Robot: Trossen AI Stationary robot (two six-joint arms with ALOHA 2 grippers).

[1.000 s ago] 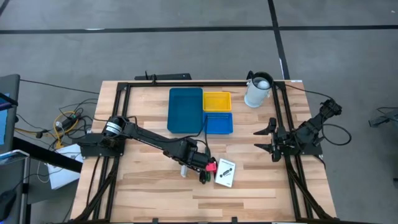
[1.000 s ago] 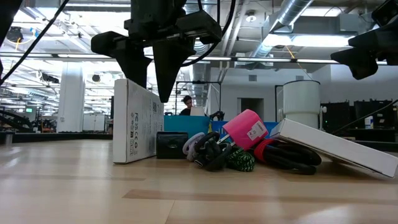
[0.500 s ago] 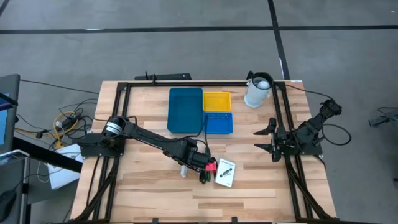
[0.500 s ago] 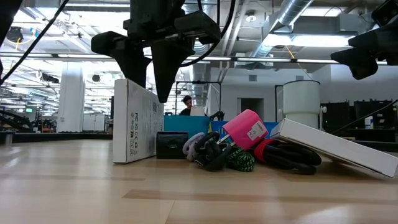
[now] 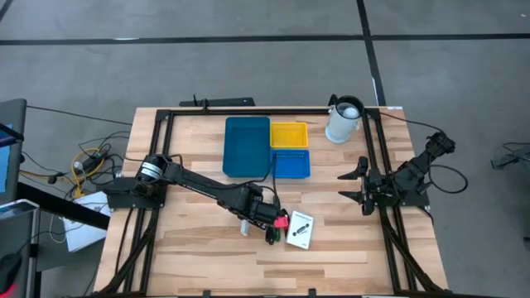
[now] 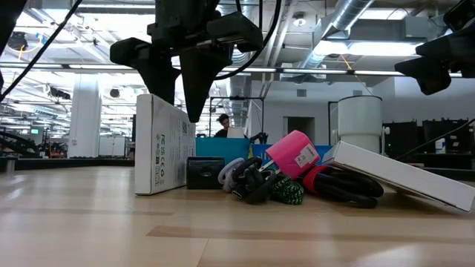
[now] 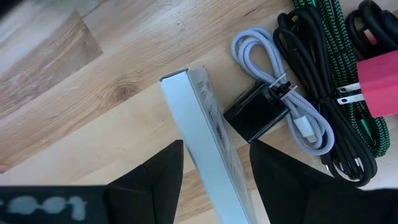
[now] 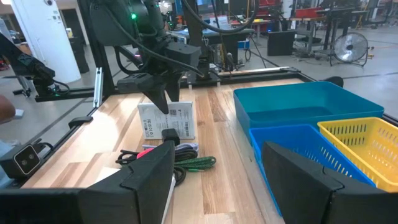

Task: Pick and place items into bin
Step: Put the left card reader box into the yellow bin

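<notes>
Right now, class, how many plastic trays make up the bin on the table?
3, packed together near the table's far edge: a long teal-blue tray, a small yellow tray beside it, and a small bright blue tray in front of the yellow one. None looks hidden.

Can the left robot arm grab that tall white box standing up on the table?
Probably yes. The left gripper hangs open right above the white box, one finger on each side of its thin top edge. Nothing sits between them; the cables lie off to one side.
</notes>
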